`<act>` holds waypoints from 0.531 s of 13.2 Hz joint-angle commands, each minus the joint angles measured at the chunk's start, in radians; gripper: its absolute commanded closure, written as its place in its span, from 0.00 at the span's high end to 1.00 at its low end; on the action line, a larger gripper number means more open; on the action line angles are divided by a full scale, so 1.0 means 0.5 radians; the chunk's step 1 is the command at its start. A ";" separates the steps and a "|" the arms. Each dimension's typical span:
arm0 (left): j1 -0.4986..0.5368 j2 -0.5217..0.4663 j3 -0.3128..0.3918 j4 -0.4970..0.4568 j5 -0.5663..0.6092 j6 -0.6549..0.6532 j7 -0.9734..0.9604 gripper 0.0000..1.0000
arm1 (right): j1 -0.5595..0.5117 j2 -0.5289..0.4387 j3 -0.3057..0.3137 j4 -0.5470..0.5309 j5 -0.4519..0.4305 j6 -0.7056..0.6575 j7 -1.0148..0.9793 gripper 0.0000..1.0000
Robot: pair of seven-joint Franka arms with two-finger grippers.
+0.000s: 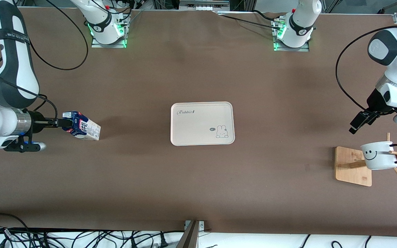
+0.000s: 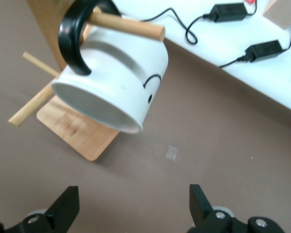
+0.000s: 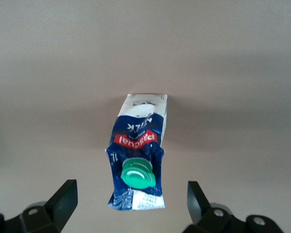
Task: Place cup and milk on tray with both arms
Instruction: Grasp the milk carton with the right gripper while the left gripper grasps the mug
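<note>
Approach step — right gripper spread just short of the milk near the right arm's end, left gripper spread above the racked cup, tray bare — closing on both next.

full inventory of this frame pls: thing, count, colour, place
tray: 1, cream with Rabbit lettering and a bunny drawing, mid-table, nothing on it
milk: 1, dark blue and white carton with green cap, standing on the table toward the right arm's end
cup: 1, white with black smiley and black handle, hung on a peg of the rack
wooden rack: 1, light wood base with pegs, toward the left arm's end, nearer the front camera than the tray
black power adapters: 2, with cables, on a white surface past the table edge
right gripper: black, open, at the milk's top
left gripper: black, open, over the table beside the rack
</note>
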 commanded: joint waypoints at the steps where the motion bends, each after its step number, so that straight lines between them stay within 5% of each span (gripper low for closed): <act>1: 0.013 0.121 -0.014 0.031 -0.050 0.263 0.142 1.00 | 0.004 0.041 0.013 0.015 -0.070 0.050 -0.072 1.00; 7: 0.016 0.311 -0.014 0.236 -0.151 0.335 0.164 1.00 | 0.041 0.078 0.016 -0.007 -0.076 0.007 -0.087 1.00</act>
